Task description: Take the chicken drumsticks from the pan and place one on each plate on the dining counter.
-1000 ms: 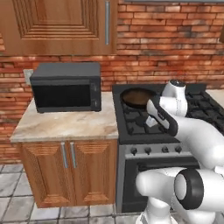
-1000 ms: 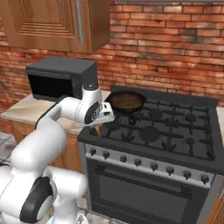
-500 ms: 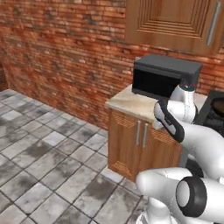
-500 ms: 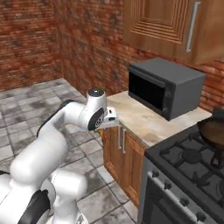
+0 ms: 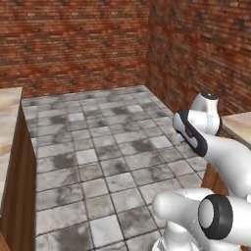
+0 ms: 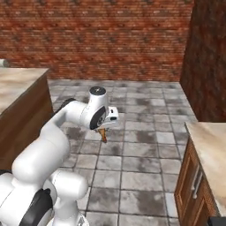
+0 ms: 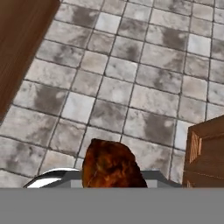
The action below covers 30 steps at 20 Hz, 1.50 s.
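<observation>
Tool (image 6: 104, 134) hanging below the white arm's wrist in the right base view, and a small golden-brown cooked chicken drumstick (image 6: 103, 133) pokes down out of it, thin end toward the floor — clenched on that drumstick, carried in the air over the grey stone-tiled floor (image 6: 141, 150), well clear of it. From the hand view the drumstick (image 7: 111, 165) sits right at the bottom, its thick glossy brown end bulging up toward the camera, the tiles spread out beneath it. The fingers themselves show on both sides of the meat there. Up in the top left corner of the hand view runs the brown wooden side of the big island (image 7: 19, 41); at the right edge, a brown wooden cabinet door (image 7: 204, 153) with a framed panel. In the right base view the beige-and-brown marbled stone surface of the dining island (image 6: 17, 84) stretches along the left, on its wooden base, and a narrower marbled worktop with cabinet doors (image 6: 211, 150) sits at the lower right. Red brick wall (image 6: 101, 35) closes off the back. In the left base view the arm's wrist sits at the right, with the island's edge (image 5: 10, 127) down the left side
</observation>
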Tool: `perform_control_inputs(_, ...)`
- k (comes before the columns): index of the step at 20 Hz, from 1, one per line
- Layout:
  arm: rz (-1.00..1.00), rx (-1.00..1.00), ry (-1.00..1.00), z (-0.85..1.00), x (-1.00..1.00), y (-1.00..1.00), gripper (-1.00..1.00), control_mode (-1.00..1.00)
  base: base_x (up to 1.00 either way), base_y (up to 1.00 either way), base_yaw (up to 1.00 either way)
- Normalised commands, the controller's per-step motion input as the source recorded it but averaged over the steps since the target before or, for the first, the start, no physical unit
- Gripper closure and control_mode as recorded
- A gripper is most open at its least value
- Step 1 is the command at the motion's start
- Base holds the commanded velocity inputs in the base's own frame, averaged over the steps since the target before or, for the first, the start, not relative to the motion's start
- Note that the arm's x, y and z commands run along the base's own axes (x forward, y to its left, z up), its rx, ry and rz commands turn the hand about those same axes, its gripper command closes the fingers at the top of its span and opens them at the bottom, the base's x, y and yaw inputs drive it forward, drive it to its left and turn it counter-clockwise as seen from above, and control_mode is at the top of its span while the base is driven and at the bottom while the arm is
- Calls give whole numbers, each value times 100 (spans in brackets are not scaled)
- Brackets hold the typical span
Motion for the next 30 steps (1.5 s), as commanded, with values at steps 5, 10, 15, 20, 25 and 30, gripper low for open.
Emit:
perform_control_inputs(5,0,0,0,0,0,0,100,100,56,7,60)
perform_control_inputs(10,0,0,0,0,0,0,100,100,100,29,-4)
perform_control_inputs(15,0,0,0,0,0,0,100,100,100,28,-3)
perform_control_inputs(20,0,0,0,0,0,0,100,100,100,26,-1)
perform_control_inputs(25,0,0,0,0,0,0,100,100,100,21,0)
perform_control_inputs(30,0,0,0,0,0,0,100,100,100,21,0)
